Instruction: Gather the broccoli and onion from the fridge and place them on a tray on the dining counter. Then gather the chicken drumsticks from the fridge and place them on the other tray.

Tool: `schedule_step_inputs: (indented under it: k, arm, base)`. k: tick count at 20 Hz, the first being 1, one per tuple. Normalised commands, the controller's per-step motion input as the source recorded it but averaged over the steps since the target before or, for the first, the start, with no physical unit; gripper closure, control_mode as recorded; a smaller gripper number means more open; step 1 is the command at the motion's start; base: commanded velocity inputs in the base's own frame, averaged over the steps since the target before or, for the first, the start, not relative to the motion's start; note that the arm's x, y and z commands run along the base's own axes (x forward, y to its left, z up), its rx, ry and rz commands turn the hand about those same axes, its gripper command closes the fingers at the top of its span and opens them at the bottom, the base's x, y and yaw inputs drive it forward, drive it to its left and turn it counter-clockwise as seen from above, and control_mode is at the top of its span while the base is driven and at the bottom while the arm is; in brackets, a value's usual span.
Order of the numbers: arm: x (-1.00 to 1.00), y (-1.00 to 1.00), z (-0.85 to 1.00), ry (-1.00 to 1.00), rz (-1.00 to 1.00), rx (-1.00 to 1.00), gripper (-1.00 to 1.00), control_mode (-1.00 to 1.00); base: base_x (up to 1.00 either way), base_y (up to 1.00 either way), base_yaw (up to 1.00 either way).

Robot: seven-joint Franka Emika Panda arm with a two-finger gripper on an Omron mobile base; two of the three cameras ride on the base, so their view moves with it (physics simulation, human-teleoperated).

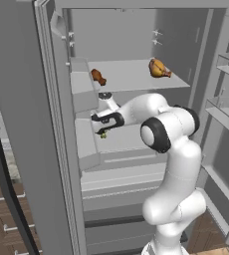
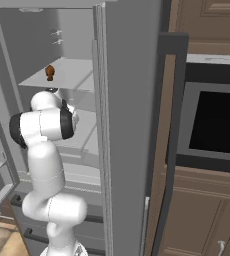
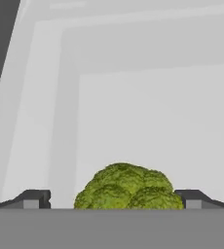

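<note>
- The pincer [image 3: 113, 199] stands wide open, one finger on each side of the broccoli [image 3: 127, 188], not clamping it.
- The broccoli lies on the fridge's [image 1: 136, 35] middle shelf.
- The arm [image 1: 164, 132] reaches leftward into the fridge, elbow bent.
- Two drumsticks [image 1: 159, 68] lie on the upper shelf, well apart.
- No writing is readable.

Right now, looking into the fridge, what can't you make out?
- Broccoli: hand view, its base is hidden by the gripper's own body; left base view, the gripper hides most of it.
- Chicken drumsticks: right base view, one is past the fridge door's edge.
- Onion: cannot tell where it lies.
</note>
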Motion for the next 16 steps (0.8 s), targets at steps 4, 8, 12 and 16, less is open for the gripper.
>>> schedule_step_inputs:
  k: [4, 8, 12, 16]
  arm:
    - [0.00, -0.11, -0.44, 0.00, 0.00, -0.04, -1.00, -1.00]
    - [-0.03, 0.00, -0.15, 0.00, 0.00, 0.00, -1.00, -1.00]
    - [-0.10, 0.00, -0.07, 0.01, 0.00, 0.00, 1.00, -1.00]
    - [-0.28, -0.01, -0.08, 0.04, -0.01, 0.00, 1.00, -1.00]
  base:
    - [0.00, 0.00, 0.00]
    - [0.00, 0.00, 0.00]
    - [0.00, 0.00, 0.00]
    - [0.00, 0.00, 0.00]
